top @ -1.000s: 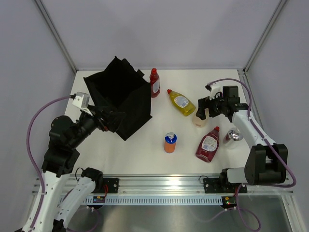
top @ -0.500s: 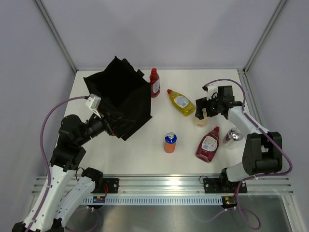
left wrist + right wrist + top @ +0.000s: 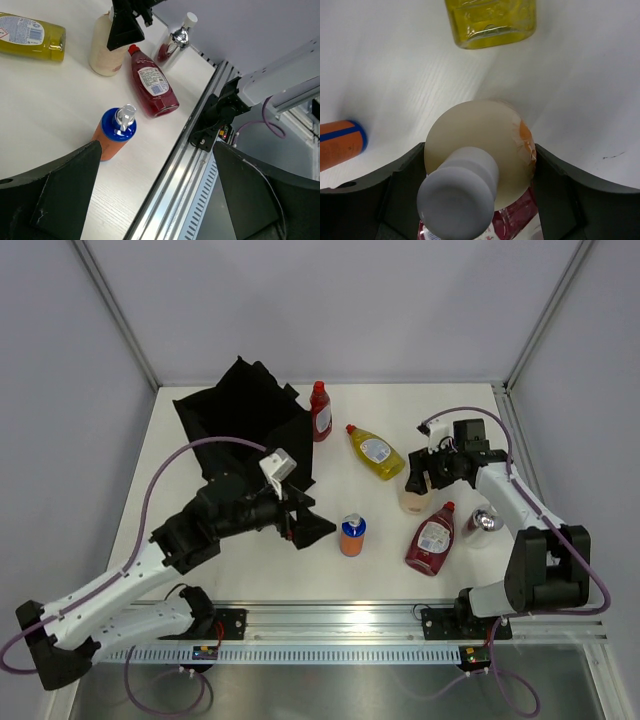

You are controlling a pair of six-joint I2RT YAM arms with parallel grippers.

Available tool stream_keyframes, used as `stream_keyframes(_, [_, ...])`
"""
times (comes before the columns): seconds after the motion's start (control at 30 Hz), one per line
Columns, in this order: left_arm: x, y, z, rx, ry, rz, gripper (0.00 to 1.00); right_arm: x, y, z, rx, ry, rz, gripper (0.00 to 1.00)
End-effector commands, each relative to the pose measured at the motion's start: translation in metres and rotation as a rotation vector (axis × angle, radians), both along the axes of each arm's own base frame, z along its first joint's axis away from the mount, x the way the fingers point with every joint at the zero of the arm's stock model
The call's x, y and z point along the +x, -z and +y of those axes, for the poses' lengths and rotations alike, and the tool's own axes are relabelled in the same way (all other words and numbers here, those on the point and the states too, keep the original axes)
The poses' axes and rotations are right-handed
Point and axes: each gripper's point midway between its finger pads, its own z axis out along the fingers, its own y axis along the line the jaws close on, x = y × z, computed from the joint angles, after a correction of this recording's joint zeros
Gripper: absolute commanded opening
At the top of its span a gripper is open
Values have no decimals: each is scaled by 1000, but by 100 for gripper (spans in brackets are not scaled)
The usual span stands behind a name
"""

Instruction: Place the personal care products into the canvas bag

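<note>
The black canvas bag [image 3: 245, 435] stands open at the back left. My left gripper [image 3: 305, 517] is open and empty, just left of the upright orange bottle with blue cap [image 3: 352, 536], which also shows in the left wrist view [image 3: 117, 131] ahead of the gripper [image 3: 160, 200]. My right gripper [image 3: 425, 470] is shut on the upright cream bottle [image 3: 412, 496]; the right wrist view shows its fingers [image 3: 405, 190] on both sides of the bottle [image 3: 490, 135] under the white cap [image 3: 457, 200]. The small red bottle [image 3: 320, 410], yellow bottle [image 3: 375, 451], maroon bottle [image 3: 432, 538] and silvery can [image 3: 484, 523] rest on the table.
The maroon bottle lies right below the cream bottle, and the yellow bottle lies just to its left. The metal rail [image 3: 200, 150] runs along the table's near edge. Frame posts stand at the back corners.
My left arm has swung from the bag's left side across to the middle, ending beside the orange bottle. My right gripper stays around the cream bottle, which has shifted slightly nearer.
</note>
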Motion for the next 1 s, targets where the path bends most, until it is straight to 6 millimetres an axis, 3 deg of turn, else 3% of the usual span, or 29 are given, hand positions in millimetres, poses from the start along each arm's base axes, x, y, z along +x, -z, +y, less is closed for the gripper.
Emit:
stream_keyframes(0.0, [12,-31,-24,-1,-29,-205,99,-3,-83,22,120,-81,-179,0])
stream_keyframes(0.07, [19,-21,-41,40,-33,-231,99,-11,-98,31,179,-94,-179,0])
stream_keyframes(0.13, [20,-28,-58,32,-10,-302,99,-21,-114,40,243,-111,-175,0])
stream_keyframes(0.2, [25,-15,-77,74,13,-317,99,-26,-127,46,287,-124,-176,0])
stream_keyframes(0.23, [27,-31,-87,33,19,-348,99,-32,-134,51,325,-134,-163,0])
stream_keyframes(0.27, [29,-29,-96,38,28,-353,99,-34,-138,54,344,-142,-158,0])
stream_keyframes(0.3, [36,-18,-109,67,35,-355,99,-37,-144,57,362,-152,-153,0])
stream_keyframes(0.37, [41,-24,-125,71,37,-385,99,-44,-155,65,420,-184,-134,0])
stream_keyframes(0.4, [49,-12,-135,112,26,-402,99,-48,-165,70,455,-201,-124,0])
stream_keyframes(0.47, [57,-17,-146,128,-2,-440,99,-53,-174,74,488,-221,-116,0])
stream_keyframes(0.5, [64,-8,-152,155,-16,-457,99,-55,-180,75,499,-225,-113,0])
stream_keyframes(0.57, [85,-10,-152,179,-121,-490,99,-62,-190,79,528,-251,-104,0])
stream_keyframes(0.7, [99,-15,-155,181,-178,-539,99,-74,-206,84,567,-290,-112,0])
stream_keyframes(0.77, [104,-8,-160,204,-180,-544,99,-80,-214,86,585,-309,-118,0])
stream_keyframes(0.97, [123,-4,-165,241,-265,-544,99,-95,-213,91,634,-362,-76,0])
